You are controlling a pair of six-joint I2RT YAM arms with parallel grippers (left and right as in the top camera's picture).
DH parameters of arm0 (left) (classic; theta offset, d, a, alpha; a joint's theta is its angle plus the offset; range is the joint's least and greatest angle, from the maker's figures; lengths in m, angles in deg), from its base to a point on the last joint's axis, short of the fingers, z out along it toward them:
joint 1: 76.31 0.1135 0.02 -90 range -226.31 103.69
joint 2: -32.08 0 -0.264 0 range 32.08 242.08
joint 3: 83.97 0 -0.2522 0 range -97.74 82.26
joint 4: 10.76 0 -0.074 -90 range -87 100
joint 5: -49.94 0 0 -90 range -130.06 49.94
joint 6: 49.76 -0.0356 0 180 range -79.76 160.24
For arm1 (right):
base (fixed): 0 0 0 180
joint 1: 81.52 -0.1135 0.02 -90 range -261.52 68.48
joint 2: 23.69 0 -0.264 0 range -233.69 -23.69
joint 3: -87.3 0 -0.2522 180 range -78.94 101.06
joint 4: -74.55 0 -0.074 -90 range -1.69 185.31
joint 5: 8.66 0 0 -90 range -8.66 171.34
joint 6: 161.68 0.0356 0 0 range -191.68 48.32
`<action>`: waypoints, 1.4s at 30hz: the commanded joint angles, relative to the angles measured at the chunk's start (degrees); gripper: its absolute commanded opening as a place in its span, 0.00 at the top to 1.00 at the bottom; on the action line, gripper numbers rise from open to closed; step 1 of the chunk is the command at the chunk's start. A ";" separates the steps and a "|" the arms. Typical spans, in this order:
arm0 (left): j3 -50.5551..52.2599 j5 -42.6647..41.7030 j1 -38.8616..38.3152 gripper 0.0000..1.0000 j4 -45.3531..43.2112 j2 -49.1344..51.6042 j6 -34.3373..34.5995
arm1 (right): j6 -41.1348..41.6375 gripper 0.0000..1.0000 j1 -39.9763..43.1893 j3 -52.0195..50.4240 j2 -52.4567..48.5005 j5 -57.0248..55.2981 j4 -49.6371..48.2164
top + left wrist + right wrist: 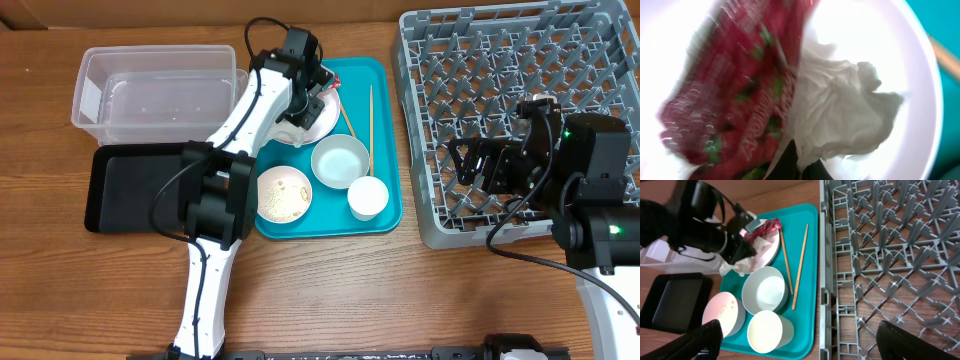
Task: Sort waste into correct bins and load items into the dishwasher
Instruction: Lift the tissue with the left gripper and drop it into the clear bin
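Overhead: the left arm is reaching up from 6 o'clock, crossing the black tray (125,190) and bending at the elbow. The left gripper (320,92) is pointing down onto the round plate (312,125) at the 11 o'clock corner of the teal serving tray (330,222). The clear tub (160,95) is sitting at 9 o'clock of that plate. Also lying on the teal serving tray are the bowl (340,160), the cup (367,197), 2 chopsticks (370,125) and a second plate (270,180) carrying food scraps (285,200). The right arm is coming in from 5 o'clock. The right gripper (462,165) is hovering over the dish rack (520,60), facing 9 o'clock.

Left wrist: the red wrapper (730,100) is filling the 9 o'clock side and touching the napkin (840,115) at 3 o'clock, the wrapper lying on the round plate. A dark fingertip is showing at 6 o'clock. The fingers are clamping the napkin.

Right wrist: 2 fingers (700,340) are sitting at 7 and 5 o'clock, spread wide, holding nothing.
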 commanded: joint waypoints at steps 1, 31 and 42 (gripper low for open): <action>-7.91 1.20 0.37 0.96 2.38 -0.48 4.50 | 0.42 0.00 0.17 1.36 -0.09 0.48 -0.02; -38.69 -2.16 4.94 0.96 19.26 -4.87 9.31 | 0.42 0.00 0.17 1.36 -0.09 0.48 0.26; -36.33 1.42 18.62 0.96 25.24 -6.38 12.50 | 0.44 0.00 0.17 1.36 -0.09 0.50 0.33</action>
